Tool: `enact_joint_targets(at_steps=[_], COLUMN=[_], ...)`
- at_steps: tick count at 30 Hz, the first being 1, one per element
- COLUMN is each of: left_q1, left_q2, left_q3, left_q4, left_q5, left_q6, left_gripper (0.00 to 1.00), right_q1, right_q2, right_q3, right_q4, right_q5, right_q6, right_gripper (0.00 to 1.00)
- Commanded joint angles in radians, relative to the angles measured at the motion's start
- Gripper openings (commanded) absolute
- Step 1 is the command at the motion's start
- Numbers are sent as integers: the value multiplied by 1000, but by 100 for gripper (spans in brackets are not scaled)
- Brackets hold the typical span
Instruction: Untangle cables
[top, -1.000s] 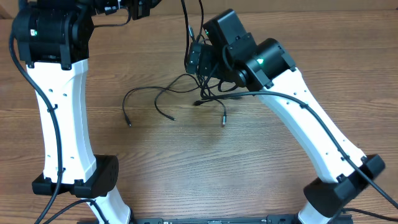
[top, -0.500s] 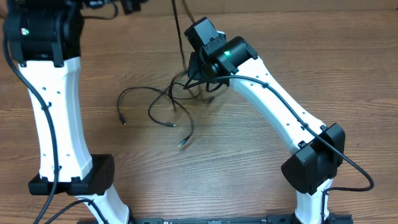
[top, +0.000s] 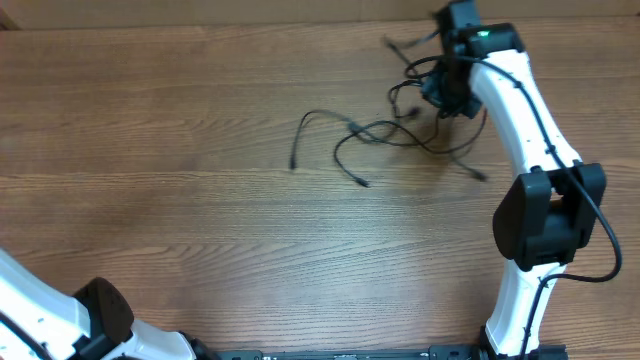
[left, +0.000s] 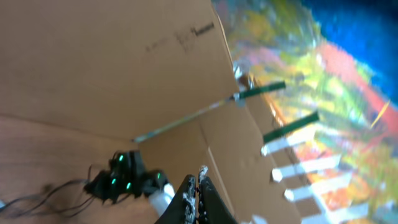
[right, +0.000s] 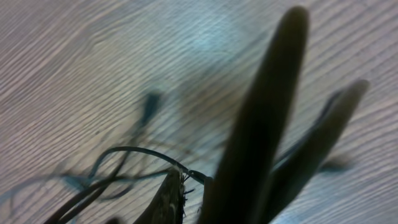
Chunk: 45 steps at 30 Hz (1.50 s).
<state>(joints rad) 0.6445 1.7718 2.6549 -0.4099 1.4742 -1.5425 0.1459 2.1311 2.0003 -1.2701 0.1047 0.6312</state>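
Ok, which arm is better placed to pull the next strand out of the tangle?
Right, most likely. The right gripper is at the knotted end of the cables. The left arm shows only at the near-left corner overhead, and its wrist camera mostly faces a cardboard box.
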Motion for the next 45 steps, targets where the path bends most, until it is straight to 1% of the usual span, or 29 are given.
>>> enact_joint_targets(at_steps=[1, 2, 5, 7, 9, 10, 11, 12, 13, 16, 18, 19, 20, 21, 22, 24, 26, 27, 28, 29, 30, 31, 32, 33, 34, 37, 38, 42, 45], left_q1=[-14, -26, -66, -84, -95, -96, -95, -95, -95, -95, -95, -95, -95, -96, -98, -109, -134, -150, -171, -197, -208, -224, -240, -250, -270, -313, -372, -536, -650], left_q2=[-12, -13, -13, -12, -12, -12, -12, -12, -12, -12, -12, -12, -12, -12, -12, -12, -12, -12, -12, -12, -12, -12, -12, -12, -12, -10, -8, 27, 84], left_q3=[14, 14, 14, 14, 14, 14, 14, 14, 14, 14, 14, 14, 14, 14, 14, 14, 14, 14, 14, 14, 14, 14, 14, 14, 13, 13, 11, 10, 10], left_q4=[3, 3, 3, 2, 2, 2, 2, 0, -3, -3, -4, -4, -4, -4, -4, -5, -5, -8, -26, -59, -76, -111, -165, -200, -248, -329, -410, -615, -737], left_q5=[106, 106, 106, 106, 106, 106, 106, 106, 106, 106, 106, 104, 94, 82, 59, 11, -69, -122, -188, -285, -335, -422, -528, -600, -724, -885, -992, -1230, -1294], left_q6=[71, 110, 170, 191, 200, 201, 202, 203, 204, 204, 204, 205, 206, 209, 213, 217, 250, 268, 283, 305, 315, 332, 348, 361, 413, 541, 683, 913, 1025], left_gripper=[4, 4, 4, 4, 4, 4, 4, 4, 4, 4, 4, 4, 4, 4, 4, 4, 4, 18, 49, 63, 76, 96, 100, 100, 100, 100, 100, 100, 100], right_q1=[47, 63, 145, 227, 319, 362, 401, 432, 453, 472, 443, 425, 394, 371, 337, 304, 283, 279, 277, 277, 277, 277, 280, 280, 280, 280, 280, 279, 279], right_q2=[-35, -35, -35, -35, -32, -27, -21, -8, 3, 49, 71, 71, 71, 69, 60, 41, 11, -3, -20, -35, -40, -46, -48, -48, -48, -51, -55, -70, -84], right_q3=[14, 14, 14, 14, 14, 14, 14, 14, 14, 14, 14, 15, 15, 16, 25, 44, 81, 101, 135, 172, 194, 230, 264, 288, 323, 376, 427, 536, 601], right_q4=[7, 5, 10, 11, -20, -51, -91, -136, -177, -303, -346, -348, -343, -333, -315, -301, -269, -245, -213, -188, -180, -177, -178, -180, -181, -166, -156, -168, -201], right_q5=[-140, -145, -138, -70, 52, 103, 148, 196, 245, 422, 463, 455, 432, 407, 362, 321, 259, 208, 110, -9, -68, -129, -166, -175, -172, -174, -172, -138, -74], right_q6=[-12, -13, -55, -87, -90, -90, -90, -85, -75, 40, 106, 122, 139, 144, 142, 131, 62, -6, -109, -216, -260, -271, -248, -232, -212, -213, -225, -247, -247], right_gripper=[4, 4, 4, 4, 4, 22, 43, 73, 100, 100, 100, 100, 96, 89, 86, 84, 87, 90, 95, 100, 100, 100, 100, 100, 100, 100, 100, 100, 100])
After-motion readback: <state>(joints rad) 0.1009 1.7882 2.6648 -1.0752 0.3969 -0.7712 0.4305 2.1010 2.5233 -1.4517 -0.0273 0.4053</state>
